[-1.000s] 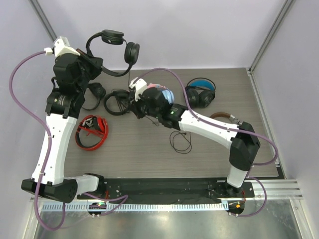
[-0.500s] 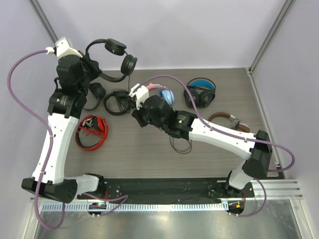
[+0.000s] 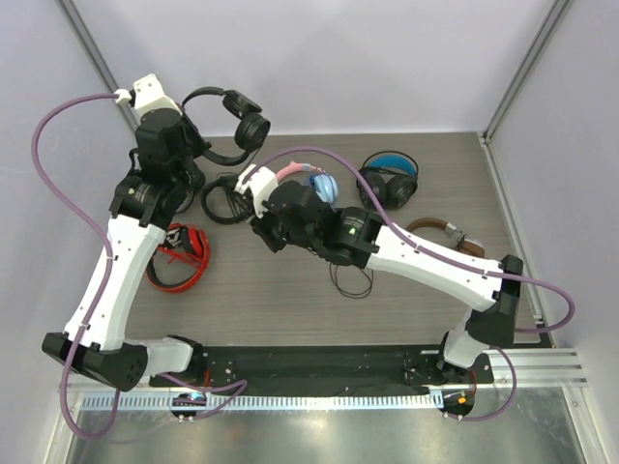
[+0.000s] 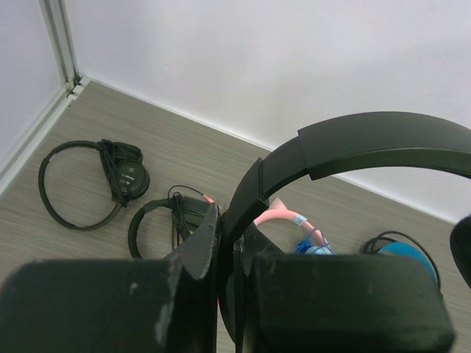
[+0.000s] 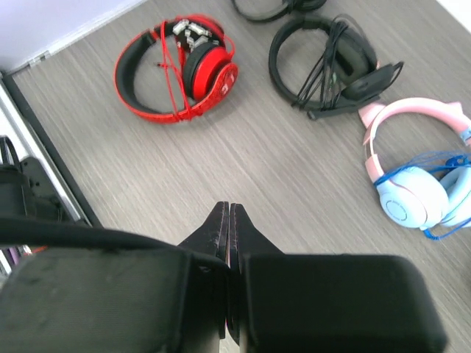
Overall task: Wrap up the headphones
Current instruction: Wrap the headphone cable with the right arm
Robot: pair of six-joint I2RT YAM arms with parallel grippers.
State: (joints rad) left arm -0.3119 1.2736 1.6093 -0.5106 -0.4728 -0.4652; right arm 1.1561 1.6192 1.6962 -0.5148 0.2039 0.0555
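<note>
Two arms over a wood-grain table (image 3: 271, 300). The left arm (image 3: 111, 280) reaches to the upper left of the top view and the right arm (image 3: 426, 256) stretches from lower right toward centre.

The headphones (image 3: 253, 129) are all black and held in the air at the upper left of the top view, above the table's far edge. The headband arcs up and both round earcups hang on its right side. On the left wrist cam the band sweeps across the right half of frame.

Other sets lie on the table:
- Black over-ear pair with blue lining (image 3: 389, 182), upper centre-right.
- Red headphones (image 5: 180, 66), upper left on the right wrist cam, with cord wound around them.
- Pink-and-blue pair (image 5: 412, 169), right edge of that view, just beside the right wrist in the top view.
- Black set with cord bundled on it (image 5: 331, 62), top of the right wrist view.
- Slim black set with thin band (image 4: 96, 180), left side of the left wrist view.
- Brown-banded set (image 3: 440, 230), partly hidden by the right forearm.

A thin black cable loop (image 3: 350, 278) lies on the table under the right forearm. I can't trace where it leads.

The left gripper (image 4: 232, 220) is clamped on the headband of the headphones. The right gripper (image 5: 229, 209) hangs above bare table with its fingers pressed together. I can't tell whether any cable is pinched between them.
</note>
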